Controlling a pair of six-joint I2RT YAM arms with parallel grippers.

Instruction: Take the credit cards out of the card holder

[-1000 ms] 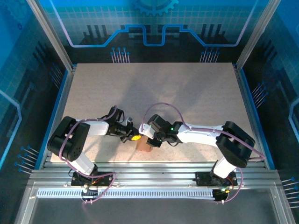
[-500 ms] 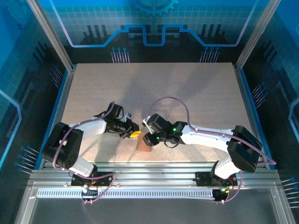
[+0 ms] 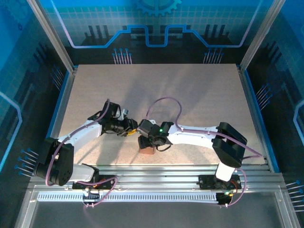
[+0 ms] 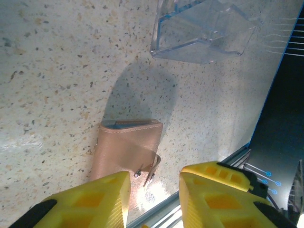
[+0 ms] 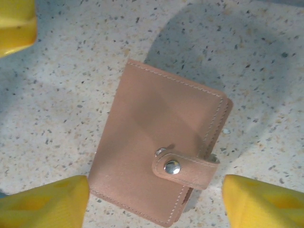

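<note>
Right wrist view: tan card holder [image 5: 156, 166] lay closed but unsnapped on the speckled table [image 5: 266, 95]. Right gripper [image 5: 154, 202] and left gripper [image 4: 154, 199] had just spread, empty; credit cards presumably remained inside.

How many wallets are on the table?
1. The tan card holder lies closed but unsnapped on the speckled table, near its front edge. Parts of the table are covered from above, so another could be hidden.

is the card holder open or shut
Shut: the card holder lies folded flat on the table, its snap tab wrapped onto the front.
</note>
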